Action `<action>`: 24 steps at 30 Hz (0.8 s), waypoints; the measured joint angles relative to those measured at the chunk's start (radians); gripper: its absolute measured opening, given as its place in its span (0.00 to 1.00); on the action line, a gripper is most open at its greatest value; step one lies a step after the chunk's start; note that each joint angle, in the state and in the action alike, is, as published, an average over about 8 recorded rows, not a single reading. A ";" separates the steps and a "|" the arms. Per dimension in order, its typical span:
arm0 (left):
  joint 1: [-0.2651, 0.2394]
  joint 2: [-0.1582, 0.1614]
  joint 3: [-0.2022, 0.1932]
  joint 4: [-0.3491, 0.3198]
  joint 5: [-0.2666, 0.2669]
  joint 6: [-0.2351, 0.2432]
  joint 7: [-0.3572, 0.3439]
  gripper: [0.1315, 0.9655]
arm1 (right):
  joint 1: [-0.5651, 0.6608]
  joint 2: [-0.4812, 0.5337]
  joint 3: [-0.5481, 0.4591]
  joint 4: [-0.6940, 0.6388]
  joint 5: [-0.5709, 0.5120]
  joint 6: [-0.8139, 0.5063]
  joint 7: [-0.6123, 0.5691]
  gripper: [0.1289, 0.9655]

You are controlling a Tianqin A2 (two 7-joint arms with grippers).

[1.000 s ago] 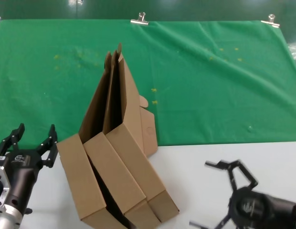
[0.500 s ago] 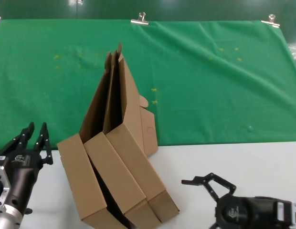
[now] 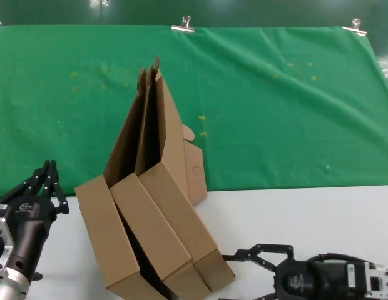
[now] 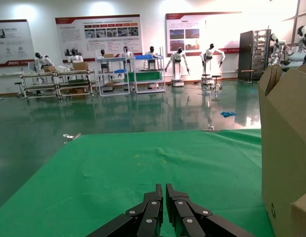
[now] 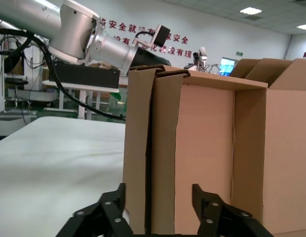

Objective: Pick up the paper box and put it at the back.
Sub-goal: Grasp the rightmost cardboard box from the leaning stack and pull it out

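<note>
At the bottom right of the head view the right gripper (image 3: 244, 275) lies low over the plain white tabletop (image 3: 319, 212), its black fingers (image 3: 241, 256) spread wide and pointed at the near end of the paper box (image 3: 184, 219) — the rightmost of three alike shallow brown corrugated cardboard mailer trays that stand tilted in a row at lower centre, lids raised into a shared peak. The right wrist view shows the tray's narrow end wall (image 5: 153, 153) sitting between the spread fingers, not yet pinched. At the lower left the left gripper (image 3: 47, 181) waits just beside the leftmost tray, its fingers pressed together on nothing. Beyond the boxes, filling the upper half of the frame, lies the back (image 3: 275, 112), a wide green cloth sheet with small yellow specks, held by silver binder clips (image 3: 183, 25) along its far edge. The risk is plain: the trays lean on one another, so a grip that catches the middle box (image 3: 150, 231) too — or a lift that drags against it — could topple the row, and thin cardboard may buckle under a hard squeeze.
</note>
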 joint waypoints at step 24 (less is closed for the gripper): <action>0.000 0.000 0.000 0.000 0.000 0.000 0.000 0.04 | 0.010 -0.001 0.189 -0.039 -0.204 0.001 -0.026 0.07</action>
